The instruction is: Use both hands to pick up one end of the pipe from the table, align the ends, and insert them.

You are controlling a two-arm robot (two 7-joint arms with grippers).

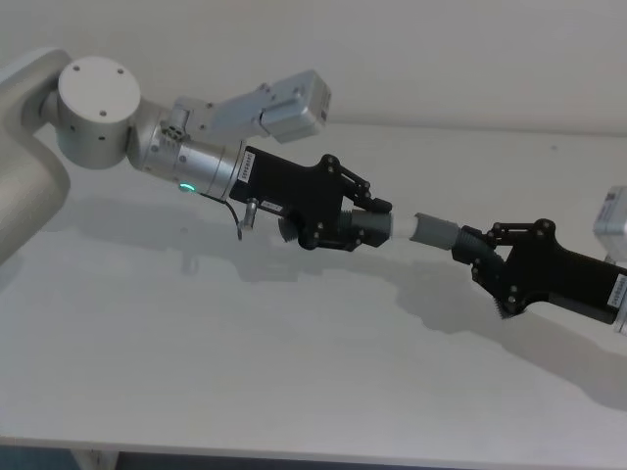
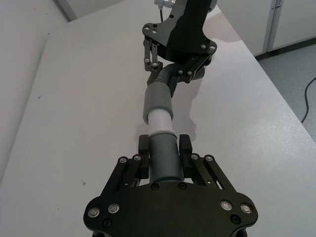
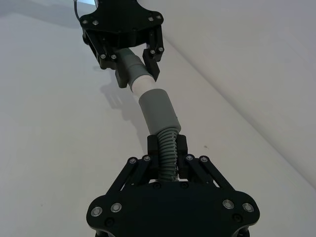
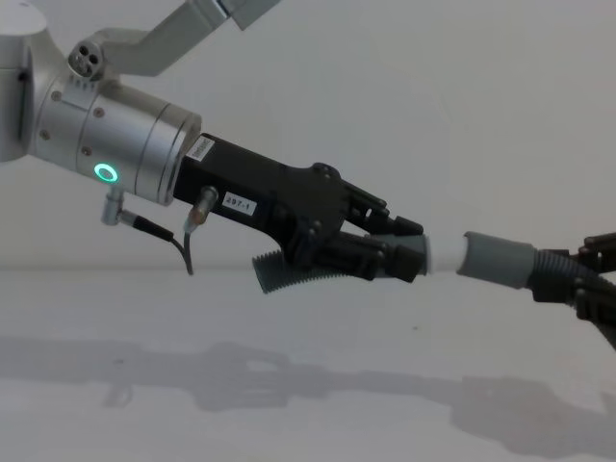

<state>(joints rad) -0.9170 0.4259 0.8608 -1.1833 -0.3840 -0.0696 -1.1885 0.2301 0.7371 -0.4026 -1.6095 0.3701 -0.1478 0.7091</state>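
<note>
1. Gripping the first hose piece, the left gripper (image 1: pixel 370 220) has its black fingers closed on the smooth dark cuff (image 2: pixel 164 157) of that piece, held in the air above the table (image 1: pixel 245 372). The ribbed tail (image 4: pixel 289 270) of the piece trails back under the gripper body.
2. A pale, narrower spigot (image 2: pixel 161 122) projects forward from this cuff, pointing toward the robot's right.
3. The right gripper (image 3: pixel 166 153) is closed on the ribbed body (image 3: pixel 168 153) of the second hose piece, just behind its wider grey cuff (image 3: pixel 158 109). This piece is also held clear of the table.
4. Key relation: the two pieces lie nearly end to end along one line running from the left gripper to the right gripper. The pale spigot meets the mouth of the grey cuff and appears to have just entered it; most of the spigot remains exposed.
5. Judgement: insertion looks started but not seated. Closing the gap calls for travel along the shared axis, with either arm equally placed to push.
6. In the right wrist view the grey cuff sits at a slight angle to the spigot, so binding at the rim is a risk.
7. Insertion depth is hidden inside the grey cuff. The right arm is cut off at the edge of the head view.
</note>
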